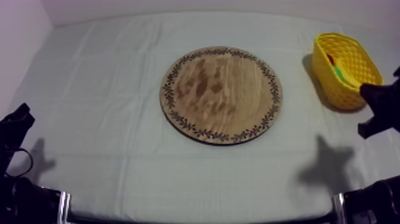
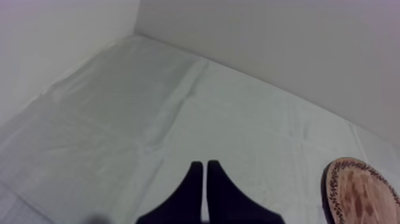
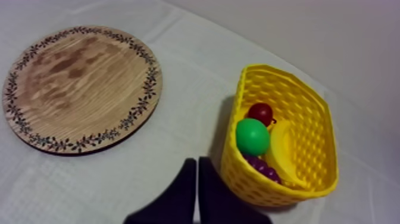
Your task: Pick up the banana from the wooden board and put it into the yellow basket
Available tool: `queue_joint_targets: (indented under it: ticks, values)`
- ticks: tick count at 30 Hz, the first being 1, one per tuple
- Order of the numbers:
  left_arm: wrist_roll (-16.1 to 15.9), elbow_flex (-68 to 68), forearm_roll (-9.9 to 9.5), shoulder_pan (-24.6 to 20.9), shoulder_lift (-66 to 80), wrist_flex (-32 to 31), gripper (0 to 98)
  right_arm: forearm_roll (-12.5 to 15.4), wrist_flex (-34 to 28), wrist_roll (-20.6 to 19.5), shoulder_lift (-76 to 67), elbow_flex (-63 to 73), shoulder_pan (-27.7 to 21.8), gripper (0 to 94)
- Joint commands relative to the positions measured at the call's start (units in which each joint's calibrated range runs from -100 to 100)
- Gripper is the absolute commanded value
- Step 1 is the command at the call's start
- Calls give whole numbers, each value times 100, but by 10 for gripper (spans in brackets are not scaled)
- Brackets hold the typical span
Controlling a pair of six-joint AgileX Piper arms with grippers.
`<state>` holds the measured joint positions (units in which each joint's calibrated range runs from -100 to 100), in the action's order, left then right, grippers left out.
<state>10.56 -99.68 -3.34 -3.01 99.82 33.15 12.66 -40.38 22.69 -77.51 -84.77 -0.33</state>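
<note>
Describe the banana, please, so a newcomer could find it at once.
Right of the wooden board stands the yellow basket. The banana lies inside. It is the only long yellow piece, beside a round green fruit, small red fruit and purple grapes.

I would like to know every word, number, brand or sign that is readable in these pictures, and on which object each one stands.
None: there is no readable text in these pictures.
The wooden board carries only a leaf-like ornament around its rim, no letters.
The yellow basket, the banana in it and the cloth show no label, brand or number.
</note>
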Motion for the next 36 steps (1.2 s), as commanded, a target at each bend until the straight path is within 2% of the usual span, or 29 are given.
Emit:
queue_joint_targets:
  ticks: [1, 7, 11, 15, 18, 22, 26, 29, 36]
  values:
    - [1, 1, -1, 1, 0, -1, 1, 17, 24, -156, -523, -377, 4, 4]
    - [1, 1, -1, 1, 0, -1, 1, -115, -64, -598, -1176, -885, 42, 5]
    - [1, 1, -1, 1, 0, -1, 1, -373, -273, -1129, -1517, -1022, 117, 3]
    - [1, 1, -1, 1, 0, -1, 1, -605, -495, -1873, -1737, -1075, 183, 3]
    - [1, 1, -1, 1, 0, -1, 1, -723, -470, -2146, -1789, -1138, 240, 3]
    - [1, 1, -1, 1, 0, -1, 1, -964, -20, -1943, -1813, -1346, 288, 3]
    - [1, 1, -1, 1, 0, -1, 1, -1069, 233, -1280, -1822, -1446, 304, 3]
    - [1, 1, -1, 1, 0, -1, 1, -1091, 285, -949, -1824, -1467, 303, 3]
    - [1, 1, -1, 1, 0, -1, 1, -1101, 310, -942, -1825, -1477, 302, 3]
